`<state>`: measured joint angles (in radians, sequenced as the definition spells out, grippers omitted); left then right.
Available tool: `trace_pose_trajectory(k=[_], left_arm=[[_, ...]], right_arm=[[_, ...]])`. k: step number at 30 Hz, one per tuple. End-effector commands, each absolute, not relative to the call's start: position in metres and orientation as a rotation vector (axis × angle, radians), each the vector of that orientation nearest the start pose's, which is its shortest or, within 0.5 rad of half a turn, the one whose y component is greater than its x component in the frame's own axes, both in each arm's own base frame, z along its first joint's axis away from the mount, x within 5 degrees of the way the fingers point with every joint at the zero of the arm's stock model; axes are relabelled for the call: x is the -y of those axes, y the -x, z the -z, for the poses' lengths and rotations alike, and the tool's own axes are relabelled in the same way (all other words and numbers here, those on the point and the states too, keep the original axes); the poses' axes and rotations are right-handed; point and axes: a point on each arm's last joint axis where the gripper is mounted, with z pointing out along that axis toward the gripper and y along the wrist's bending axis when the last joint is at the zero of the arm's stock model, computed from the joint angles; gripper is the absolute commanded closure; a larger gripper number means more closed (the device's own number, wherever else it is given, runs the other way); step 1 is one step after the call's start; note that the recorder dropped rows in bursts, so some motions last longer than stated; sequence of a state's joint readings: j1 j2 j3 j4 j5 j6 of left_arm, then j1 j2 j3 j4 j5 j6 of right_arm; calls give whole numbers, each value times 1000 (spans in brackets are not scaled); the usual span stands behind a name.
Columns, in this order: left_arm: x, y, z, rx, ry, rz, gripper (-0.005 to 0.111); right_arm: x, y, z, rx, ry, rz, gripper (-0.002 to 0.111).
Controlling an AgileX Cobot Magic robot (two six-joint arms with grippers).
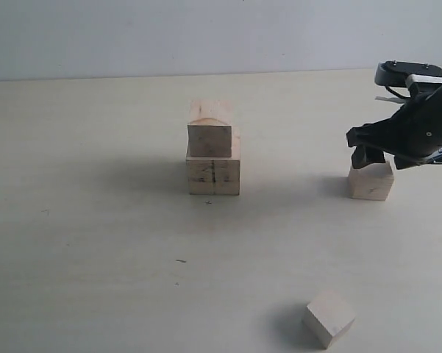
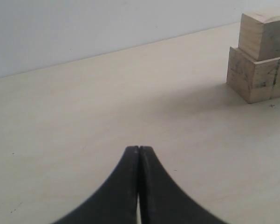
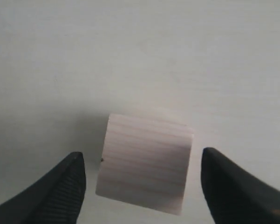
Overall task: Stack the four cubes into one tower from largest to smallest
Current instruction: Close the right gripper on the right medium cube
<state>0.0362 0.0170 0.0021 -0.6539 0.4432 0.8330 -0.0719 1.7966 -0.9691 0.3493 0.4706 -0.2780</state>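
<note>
The largest cube (image 1: pixel 213 175), with a dark seam line, stands mid-table with a second cube (image 1: pixel 209 131) showing reddish grain arcs on top of it; the left wrist view shows the same pair, the largest cube (image 2: pixel 258 77) under the second cube (image 2: pixel 263 35). A third pale cube (image 1: pixel 371 181) sits on the table at the right. My right gripper (image 1: pixel 373 157) hovers just over it, open, its fingers on either side of that cube (image 3: pixel 144 163) without touching. The smallest cube (image 1: pixel 328 317) lies at the front right. My left gripper (image 2: pixel 139 148) is shut and empty, raised over the table, out of the exterior view.
A pale wooden table (image 1: pixel 95 243) carries everything, with a white wall (image 1: pixel 206 29) behind its far edge. Small dark specks (image 1: pixel 181 261) mark the tabletop in front of the stack.
</note>
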Motion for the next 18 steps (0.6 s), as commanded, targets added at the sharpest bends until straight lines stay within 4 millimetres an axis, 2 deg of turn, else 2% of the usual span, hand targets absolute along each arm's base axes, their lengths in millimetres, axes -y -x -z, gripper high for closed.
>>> trace_pose_trajectory(k=[1, 4, 10, 15, 18], left_arm=[[22, -51, -181, -1811, -365, 63, 107], [22, -51, -181, -1811, -365, 63, 107], [22, -51, -181, -1811, -365, 63, 107], [22, -51, -181, -1811, -365, 63, 107], [22, -51, -181, -1811, -365, 63, 107]], right_arm=[[12, -338, -148, -2742, -98, -187, 41], [12, -339, -141, -2761, -102, -188, 42], [12, -338, -141, -2767, -96, -188, 44], [13, -337, -137, -2791, -126, -188, 50], [12, -334, -136, -2827, -149, -199, 59]])
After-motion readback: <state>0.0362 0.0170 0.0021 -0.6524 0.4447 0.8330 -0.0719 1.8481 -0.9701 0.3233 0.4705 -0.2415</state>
